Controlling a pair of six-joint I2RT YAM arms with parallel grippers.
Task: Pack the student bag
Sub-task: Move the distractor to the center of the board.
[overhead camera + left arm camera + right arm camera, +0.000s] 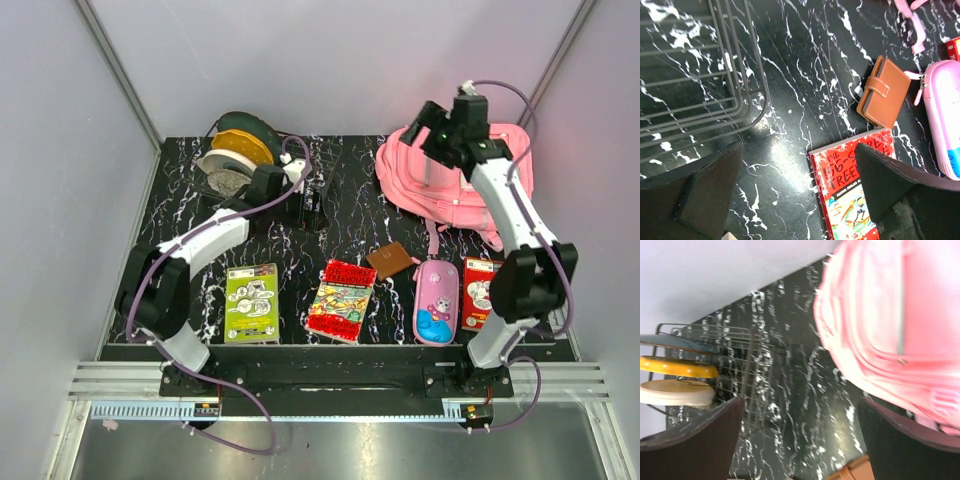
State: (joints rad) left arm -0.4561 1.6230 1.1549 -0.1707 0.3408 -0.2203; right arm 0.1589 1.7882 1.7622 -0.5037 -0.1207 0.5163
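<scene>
The student bag (450, 190), a large pink backpack, lies at the back right of the black marble table; in the right wrist view the bag (890, 325) fills the upper right. My right gripper (430, 125) hovers over the bag's back-left edge, open (800, 440) with nothing between its fingers. My left gripper (312, 205) hangs open (800, 190) over the middle of the table, above bare table and the corner of a red book (855, 190). A brown wallet (883, 91) and a pink pencil case (942, 120) lie beyond it.
Along the front lie a green book (251, 303), the red book (342, 300), the wallet (391, 260), the pencil case (437, 301) and a red-and-white book (480, 292) partly behind the right arm. A wire rack (235, 150) with plates stands back left.
</scene>
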